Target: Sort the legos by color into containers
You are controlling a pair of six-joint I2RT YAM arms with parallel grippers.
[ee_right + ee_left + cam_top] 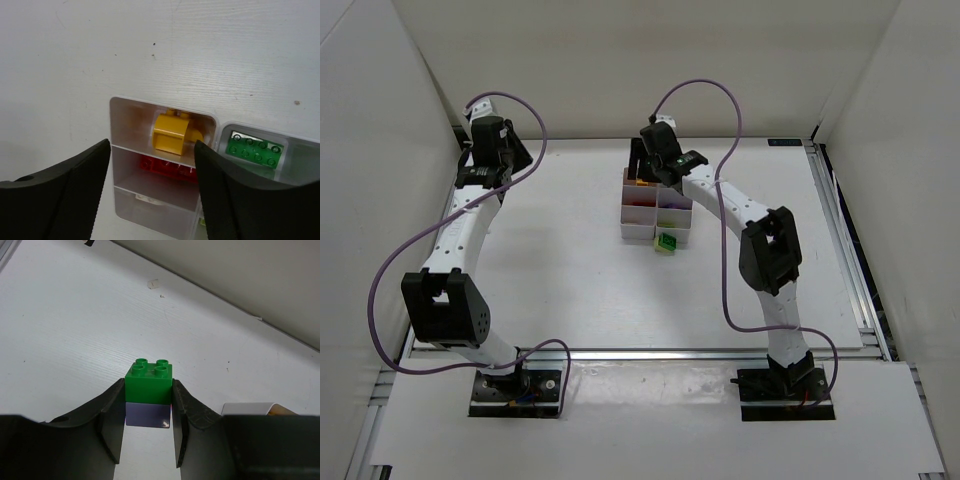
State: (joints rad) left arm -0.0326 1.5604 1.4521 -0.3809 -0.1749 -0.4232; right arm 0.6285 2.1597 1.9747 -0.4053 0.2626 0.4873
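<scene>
Two stacked legos, green brick (149,384) on purple brick (147,416), are clamped in the left gripper (148,392) at the table's (75,340) far left. The right gripper (151,150) hangs spread and empty above the containers (120,117), whose cells hold a yellow brick (171,134), red brick (165,167) and green plate (254,149).

Looks down from high over the whole table (560,280); rides close at each wrist, facing downward; shares the containers (638,232) between top and right wrist.
</scene>
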